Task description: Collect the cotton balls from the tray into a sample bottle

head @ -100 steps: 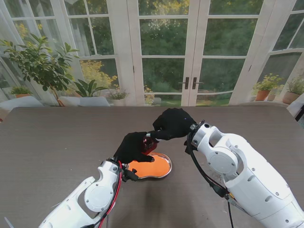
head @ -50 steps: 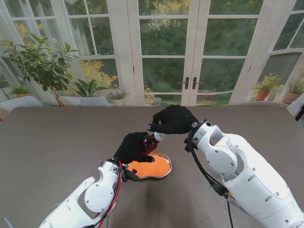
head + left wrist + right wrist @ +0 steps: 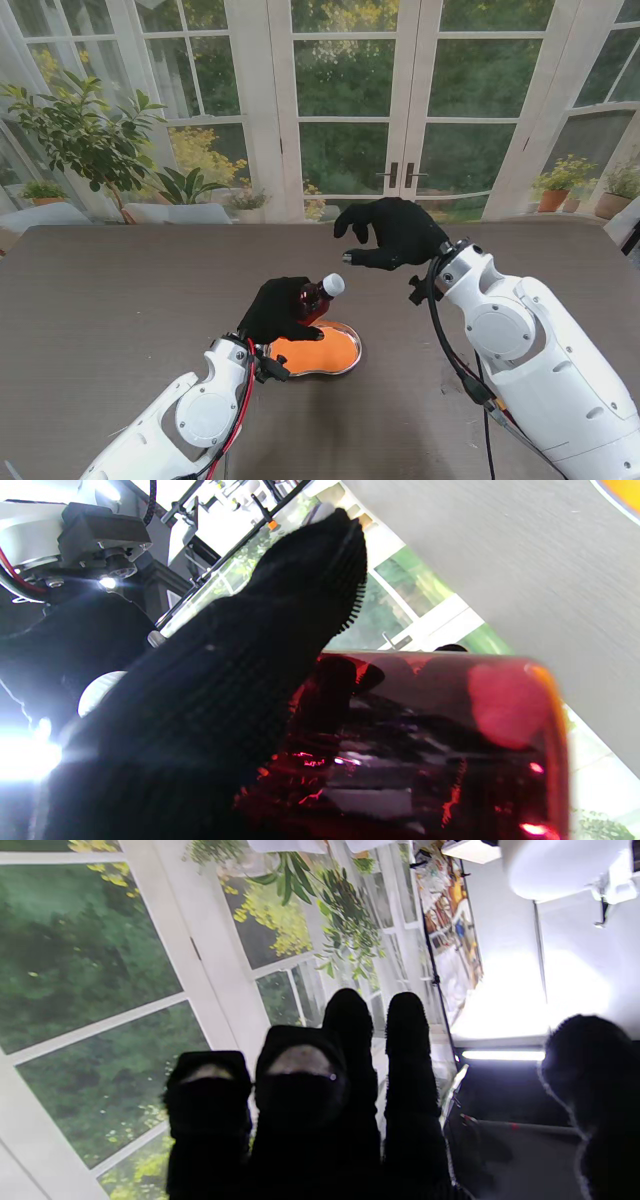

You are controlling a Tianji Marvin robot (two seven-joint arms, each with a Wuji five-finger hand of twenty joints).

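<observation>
The left robot hand [image 3: 280, 308] is wrapped around a dark red bottle [image 3: 313, 298], holding it tilted with its white cap [image 3: 334, 285] pointing up and to the right, just over the far left rim of the tray [image 3: 352, 347]. The tray is a shiny kidney-shaped dish with an orange floor, lying on the dark surface [image 3: 120, 290] near me; no cotton balls can be made out in it. In the left wrist view the bottle [image 3: 430, 745] fills the lower right of the frame as translucent red glass with one black gloved finger [image 3: 280, 630] lying along it. The right robot hand [image 3: 390, 234] hangs in the air farther from me and to the right of the bottle, apart from it, fingers spread and curled, holding nothing; its wrist view shows only black fingertips [image 3: 350, 1020] against the windows. Beyond the surface stand glazed doors [image 3: 400, 110] and potted plants [image 3: 85, 135]. No readable label or writing shows on the bottle or tray.
</observation>
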